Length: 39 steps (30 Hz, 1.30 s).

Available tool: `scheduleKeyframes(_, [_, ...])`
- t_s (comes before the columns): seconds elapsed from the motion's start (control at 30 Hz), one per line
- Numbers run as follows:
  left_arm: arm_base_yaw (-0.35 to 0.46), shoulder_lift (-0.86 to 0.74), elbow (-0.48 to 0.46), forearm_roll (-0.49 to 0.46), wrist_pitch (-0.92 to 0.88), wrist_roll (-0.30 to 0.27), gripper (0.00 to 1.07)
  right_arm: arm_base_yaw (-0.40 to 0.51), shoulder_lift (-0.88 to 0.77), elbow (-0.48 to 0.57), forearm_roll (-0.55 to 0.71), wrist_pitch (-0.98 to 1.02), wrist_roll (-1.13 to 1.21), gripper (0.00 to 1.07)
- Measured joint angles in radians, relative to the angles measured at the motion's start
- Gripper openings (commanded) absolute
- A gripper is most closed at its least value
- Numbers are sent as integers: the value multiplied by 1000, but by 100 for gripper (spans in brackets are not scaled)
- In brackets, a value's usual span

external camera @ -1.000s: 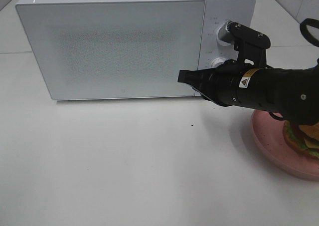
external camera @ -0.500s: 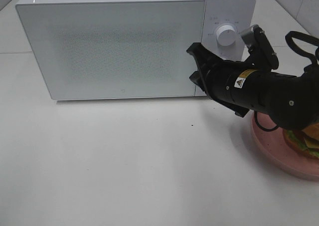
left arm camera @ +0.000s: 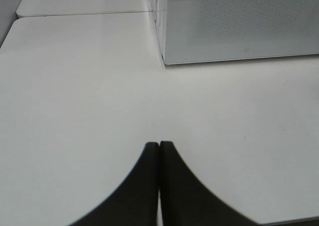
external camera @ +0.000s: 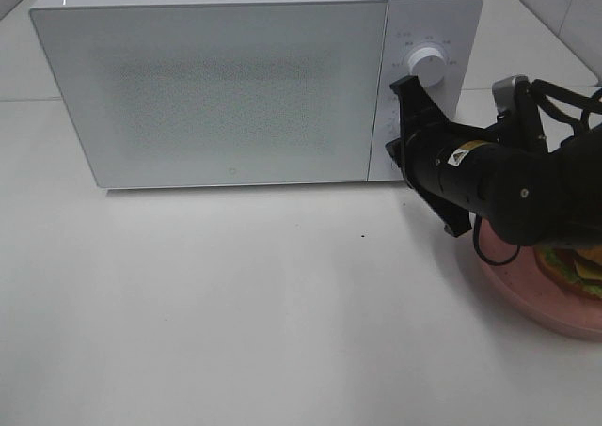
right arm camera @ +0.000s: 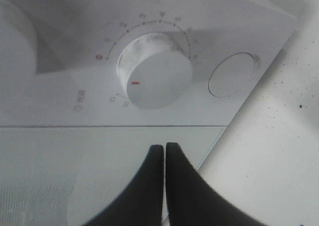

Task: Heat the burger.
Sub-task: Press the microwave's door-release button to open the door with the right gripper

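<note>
The pink plate (external camera: 531, 299) sits on the white table (external camera: 235, 313), at four o'clock from the microwave (external camera: 216, 87). It holds the burger (external camera: 576, 264), mostly hidden behind the right arm. The microwave's door is shut and its speckled front hides the inside. The right pincer (external camera: 401, 116), fingers pressed together on nothing, points at the control panel near a dial (right arm camera: 154, 76) with a red mark. The marks ringing the dial are too small to read. A yellow warning sticker (external camera: 459, 156) shows on the arm. The left pincer (left arm camera: 159, 146) is likewise closed and empty above the table.
</note>
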Motion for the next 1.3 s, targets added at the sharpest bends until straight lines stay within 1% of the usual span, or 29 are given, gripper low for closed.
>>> scheduleKeyframes(0.03, [0,0,0,0,0,0,0,0,14,0,39,-10,2,0])
scheduleKeyframes(0.13, [0,0,0,0,0,0,0,0,38,0,70,-34,9,0])
scheduleKeyframes(0.47, [0,0,0,0,0,0,0,0,118,-1,114,-126,46,0])
scheduleKeyframes(0.8, [0,0,0,0,0,0,0,0,182,-2,116,-188,122,0])
scheduleKeyframes(0.97, [0,0,0,0,0,0,0,0,209,-7,97,-208,143,0])
scheduleKeyframes(1.03, [0,0,0,-1,0,0,0,0,219,-26,60,-210,160,0])
scheduleKeyframes(1.13, [0,0,0,-1,0,0,0,0,220,-42,41,-215,171,0])
scheduleKeyframes(1.3, [0,0,0,-1,0,0,0,0,220,-53,60,-218,167,0])
